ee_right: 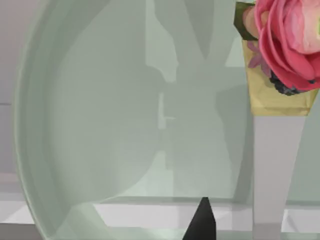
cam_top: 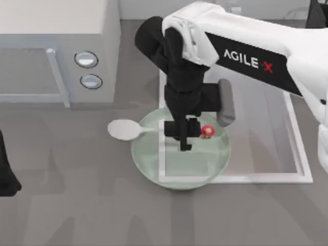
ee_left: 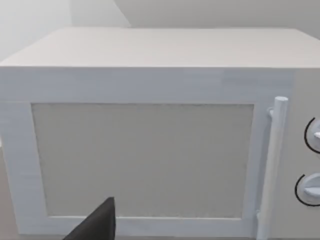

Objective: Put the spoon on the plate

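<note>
Right pincer (cam_top: 185, 137) hangs directly over the large round translucent pale-green plate (cam_top: 148, 163); whether its fingers grip cannot be told. Beneath it lies the small white spoon (cam_top: 124, 129): thin handle across the plate, red-and-yellow ornament (ee_right: 285, 55) just beside the pincer, oval bowl overhanging the rim. Expect light, stiff, slippery handling; grasp mid-handle. Farther off stands a white microwave oven (ee_left: 150, 145) on the counter (cam_top: 77, 205). Left arm is parked at the counter's left edge.

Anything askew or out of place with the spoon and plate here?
Yes: the small white spoon lies half on the round pale-green plate, its bowl overhanging the plate's left rim, ornament end inside. The right gripper is over its handle; the left arm is parked at the table's left edge.
</note>
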